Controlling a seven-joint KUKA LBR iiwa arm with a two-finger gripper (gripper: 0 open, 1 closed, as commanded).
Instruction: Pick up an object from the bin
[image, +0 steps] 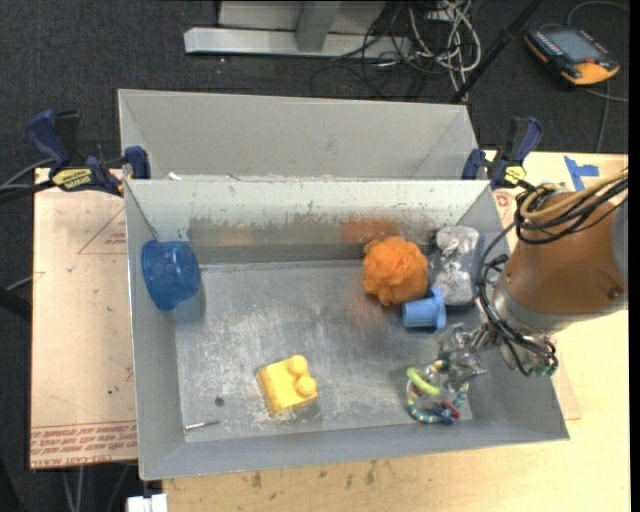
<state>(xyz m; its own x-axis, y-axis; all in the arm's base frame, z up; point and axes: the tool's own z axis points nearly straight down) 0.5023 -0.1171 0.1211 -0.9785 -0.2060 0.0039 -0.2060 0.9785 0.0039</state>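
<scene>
Jaws are seen over multicoloured beaded ring (430, 412) in grey metal bin's (330, 340) lower-right corner; opening is obscured, cannot be told.

You have no lettering, label, brand, number or sign that can be read on the bin (330, 340) or on anything lying in it. Beyond the bin's far right corner lies an orange-and-black handheld unit (575, 52) with a screen, but whatever stands on it is too small to make out.
</scene>
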